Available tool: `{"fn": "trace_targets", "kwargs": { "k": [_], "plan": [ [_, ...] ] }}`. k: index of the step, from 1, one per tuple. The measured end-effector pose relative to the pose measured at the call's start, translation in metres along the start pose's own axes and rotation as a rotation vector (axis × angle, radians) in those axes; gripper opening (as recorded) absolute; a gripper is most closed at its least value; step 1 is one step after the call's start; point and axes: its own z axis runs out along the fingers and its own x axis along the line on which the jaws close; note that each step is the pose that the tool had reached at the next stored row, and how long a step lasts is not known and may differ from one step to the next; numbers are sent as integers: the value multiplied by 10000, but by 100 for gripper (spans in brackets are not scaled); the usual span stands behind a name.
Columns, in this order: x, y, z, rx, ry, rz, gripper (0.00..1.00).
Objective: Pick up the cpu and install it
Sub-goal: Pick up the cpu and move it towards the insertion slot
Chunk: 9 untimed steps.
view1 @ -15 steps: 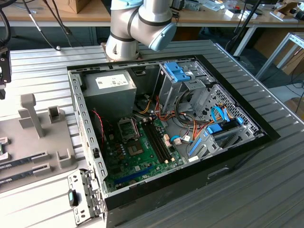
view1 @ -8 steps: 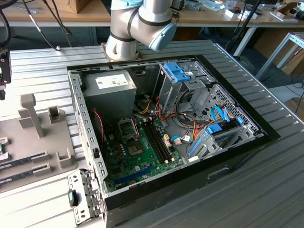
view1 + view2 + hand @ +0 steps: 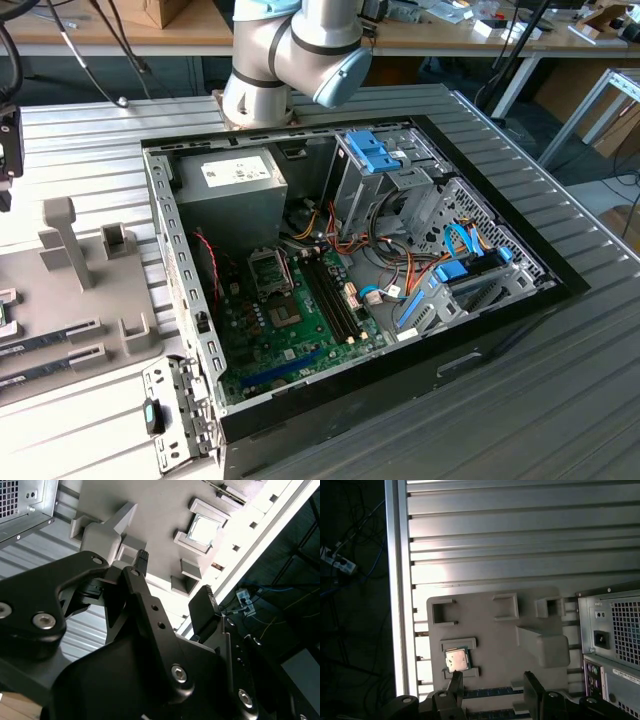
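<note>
On a ribbed metal table (image 3: 520,555), a grey tray (image 3: 492,640) cradles the square silvery cpu (image 3: 456,659) (jaws apart).

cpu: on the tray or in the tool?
On the grey tray: the cpu lies flat there; the open tool holds nothing.

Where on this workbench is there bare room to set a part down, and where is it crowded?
Bare ribbed table lies on the exterior view's right of the computer case. Crowded: the case's inside and the grey fixture tray, where the cpu sits among brackets near the open end effector.
</note>
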Motion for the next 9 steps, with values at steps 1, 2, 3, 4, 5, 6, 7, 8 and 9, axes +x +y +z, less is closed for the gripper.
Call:
{"fn": "trace_targets", "kwargs": {
  "k": [1, 2, 3, 4, 5, 6, 7, 8, 9],
  "plan": [
    [1, 0, 3, 0, 0, 0, 60],
    [2, 0, 5, 0, 0, 0, 60],
    [2, 0, 7, 0, 0, 0, 60],
    [3, -1, 13, -1, -1, 0, 60],
    [4, -1, 19, -1, -2, 0, 60],
    [8, -1, 23, 0, 0, 0, 60],
    [13, -2, 28, 0, 0, 1, 60],
    [25, -3, 39, -1, -1, 0, 60],
    [28, -4, 43, -1, -1, 0, 60]
  ]
}}
